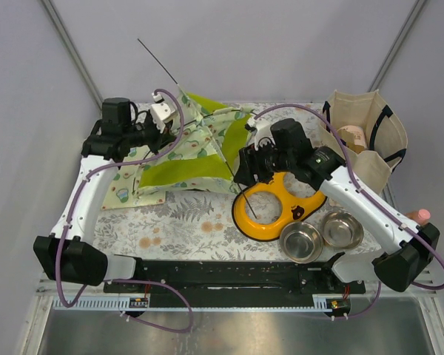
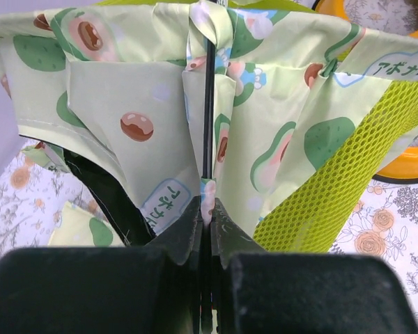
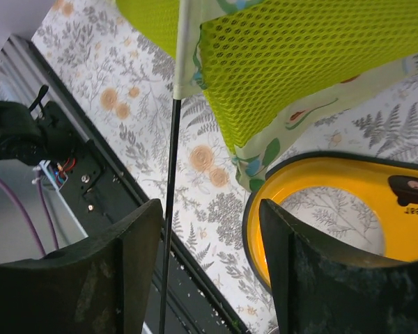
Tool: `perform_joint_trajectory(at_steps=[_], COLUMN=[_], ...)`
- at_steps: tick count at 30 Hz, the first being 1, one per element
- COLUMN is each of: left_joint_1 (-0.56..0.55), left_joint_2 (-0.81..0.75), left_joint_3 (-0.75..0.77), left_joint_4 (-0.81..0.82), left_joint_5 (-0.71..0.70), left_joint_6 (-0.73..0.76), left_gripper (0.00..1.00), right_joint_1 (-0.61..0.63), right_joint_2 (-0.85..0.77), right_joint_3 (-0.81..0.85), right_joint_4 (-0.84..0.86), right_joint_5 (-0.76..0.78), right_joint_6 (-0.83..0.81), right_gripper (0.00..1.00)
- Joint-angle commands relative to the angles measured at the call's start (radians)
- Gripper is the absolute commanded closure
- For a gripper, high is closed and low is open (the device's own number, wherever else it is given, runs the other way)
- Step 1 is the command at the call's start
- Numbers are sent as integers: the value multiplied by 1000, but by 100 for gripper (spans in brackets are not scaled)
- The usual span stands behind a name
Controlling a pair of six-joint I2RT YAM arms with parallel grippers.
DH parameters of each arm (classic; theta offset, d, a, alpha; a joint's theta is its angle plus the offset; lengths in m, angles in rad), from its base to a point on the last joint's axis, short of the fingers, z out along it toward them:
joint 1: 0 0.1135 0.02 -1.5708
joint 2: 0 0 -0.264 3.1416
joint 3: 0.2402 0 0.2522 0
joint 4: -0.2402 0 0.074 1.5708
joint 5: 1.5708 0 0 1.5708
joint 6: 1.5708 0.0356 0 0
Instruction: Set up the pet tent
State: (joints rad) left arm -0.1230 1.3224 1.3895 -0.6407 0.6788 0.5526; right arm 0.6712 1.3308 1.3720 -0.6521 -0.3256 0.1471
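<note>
The pet tent (image 1: pixel 200 140) lies half collapsed on the flowered cloth, avocado-print fabric with lime mesh panels. One thin black pole (image 1: pixel 159 63) sticks up behind it; the same pole's other end slants down over the orange feeder. My left gripper (image 1: pixel 166 127) is at the tent's left top. In the left wrist view it (image 2: pixel 207 209) is shut on a black pole (image 2: pixel 208 104) in its fabric sleeve. My right gripper (image 1: pixel 251 159) is at the tent's right edge. In the right wrist view it (image 3: pixel 209 216) is open, with the bare pole (image 3: pixel 168 209) just inside its left finger and the mesh panel (image 3: pixel 292 62) above.
The orange ring feeder (image 1: pixel 274 203) lies right of centre, with two steel bowls (image 1: pixel 302 241) (image 1: pixel 342 229) in front of it. A canvas bag (image 1: pixel 362 140) stands at the back right. A flat avocado-print mat (image 1: pixel 127 191) lies left of the tent. A black rail (image 1: pixel 229 274) runs along the near edge.
</note>
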Motion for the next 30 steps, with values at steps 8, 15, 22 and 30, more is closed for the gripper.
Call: perform_joint_trajectory(at_steps=[8,15,22,30], left_joint_1=[5,3,-1,-82], left_joint_2=[81,88,2,-67], left_joint_3=[54,167,53,-162], left_joint_4=[184,127,159,582], left_joint_5=[188,336,383,85], left_joint_6=[164,176,178,-100], left_gripper=[100,100,95,35], right_joint_1=[-2,1,1,11], right_joint_2=[13,-14,-85,-101], right_joint_3=[-102,-145,-194,-326], right_joint_4=[12,40,-4,225], right_joint_5=[-196,-266,-274,-306], right_joint_6=[37,40,-20,123], right_gripper=[77,100,100,100])
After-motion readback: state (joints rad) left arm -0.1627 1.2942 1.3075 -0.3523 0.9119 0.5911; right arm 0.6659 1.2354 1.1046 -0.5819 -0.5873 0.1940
